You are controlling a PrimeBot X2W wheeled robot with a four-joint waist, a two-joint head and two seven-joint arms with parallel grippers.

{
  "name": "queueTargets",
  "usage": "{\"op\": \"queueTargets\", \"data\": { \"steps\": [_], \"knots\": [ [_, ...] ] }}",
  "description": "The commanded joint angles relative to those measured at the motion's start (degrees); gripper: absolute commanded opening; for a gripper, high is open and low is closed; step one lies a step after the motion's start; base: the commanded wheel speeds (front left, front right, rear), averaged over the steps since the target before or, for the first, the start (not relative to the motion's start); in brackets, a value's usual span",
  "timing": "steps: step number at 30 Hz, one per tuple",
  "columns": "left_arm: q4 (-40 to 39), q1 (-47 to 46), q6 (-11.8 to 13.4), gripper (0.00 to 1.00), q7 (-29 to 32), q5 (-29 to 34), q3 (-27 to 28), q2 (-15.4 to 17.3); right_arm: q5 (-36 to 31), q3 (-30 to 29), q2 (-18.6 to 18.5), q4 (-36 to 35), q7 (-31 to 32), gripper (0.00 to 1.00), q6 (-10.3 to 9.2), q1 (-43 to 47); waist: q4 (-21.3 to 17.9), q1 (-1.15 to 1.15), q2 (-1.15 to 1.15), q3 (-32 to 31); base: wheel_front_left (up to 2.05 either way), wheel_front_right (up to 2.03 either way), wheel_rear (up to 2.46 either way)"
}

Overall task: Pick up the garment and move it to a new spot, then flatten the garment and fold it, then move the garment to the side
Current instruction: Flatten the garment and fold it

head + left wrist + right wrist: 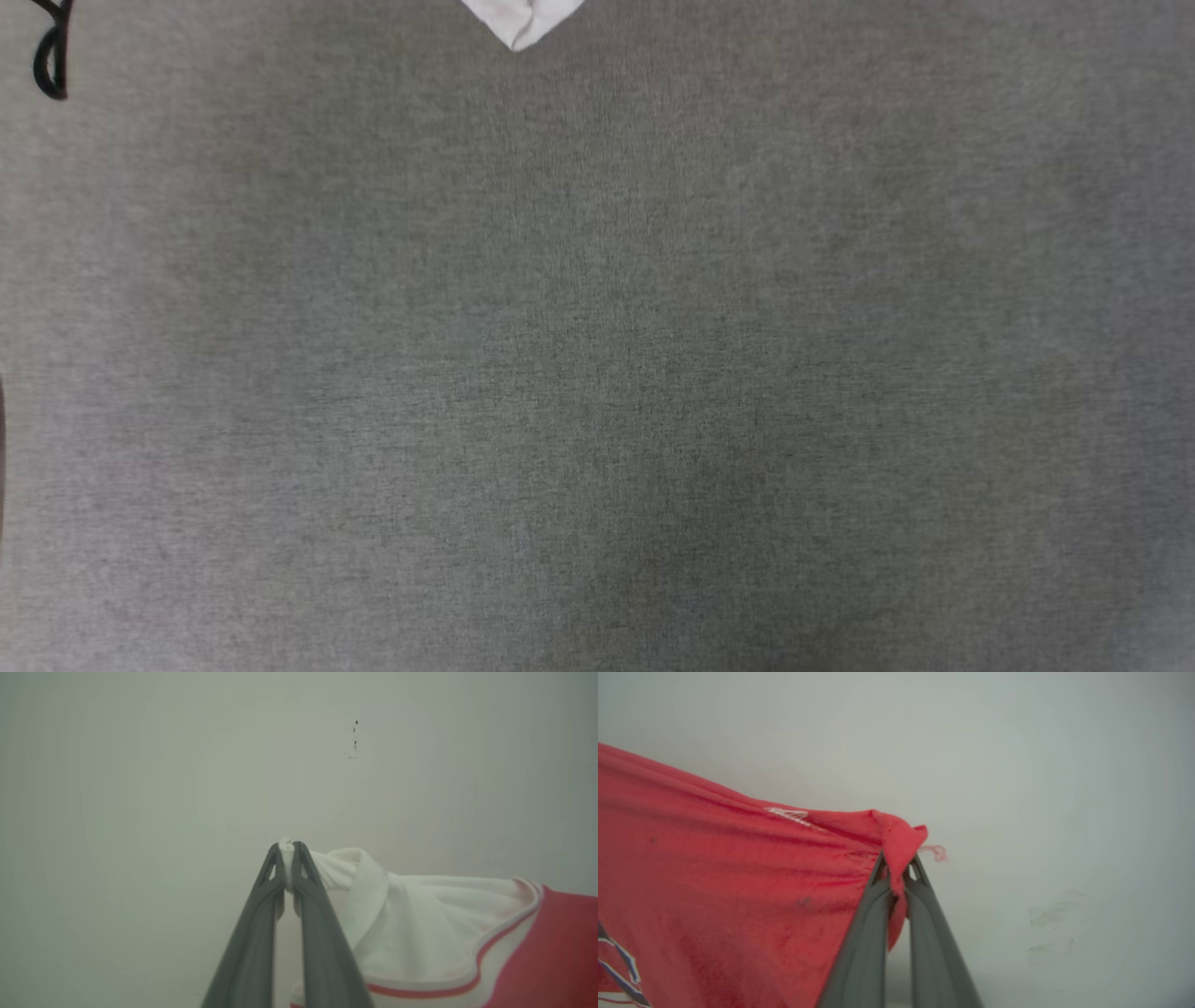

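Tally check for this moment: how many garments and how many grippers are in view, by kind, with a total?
Garments: 1, the garment, with a white sleeve and a red body.
Grippers: 2, the left gripper shut on the white sleeve end, and the right gripper shut on a red corner.
Total: 3

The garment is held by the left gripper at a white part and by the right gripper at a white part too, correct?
No. The right gripper pinches a red part of the garment, as the right wrist view shows; the left gripper pinches white.
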Motion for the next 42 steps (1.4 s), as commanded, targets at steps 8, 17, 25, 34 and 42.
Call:
{"op": "queueTargets", "data": {
  "steps": [8,17,25,34,42],
  "knots": [
    [3.36,-1.55,-0.48,0.0,-1.5,-0.68,0.57,-0.21,-0.16,2.09,0.42,2.74,-3.28,0.0,-0.23,-4.45,0.3,-0.01,0.0,8.02,0.0,0.0,0.0],
    [13.76,5.48,-5.42,0.0,-2.08,-4.59,0.52,-2.71,4.15,7.71,2.63,11.51,-4.73,0.0,-0.22,0.77,0.91,-0.01,0.0,7.28,0.0,0.0,0.0],
    [16.42,20.41,-7.87,0.0,-3.37,-7.07,0.92,-2.56,10.64,12.94,1.87,11.69,-7.25,0.0,-0.22,14.43,1.24,-0.01,0.0,0.48,0.0,0.0,0.0],
    [8.01,44.58,-5.1,0.0,-4.13,-8.39,2.23,-1.24,14.72,16.21,-1.2,6.84,-9.74,0.0,-0.24,33.48,1.89,-0.01,0.0,-9.21,0.0,0.0,0.0],
    [-4.39,63.06,-0.82,0.0,-1.67,-10.34,3.33,1.48,15.91,13.96,-2.56,1.33,-7.89,0.0,-0.3,48.08,2.9,-0.01,0.0,-16.59,0.0,0.0,0.0]
  ]
}}
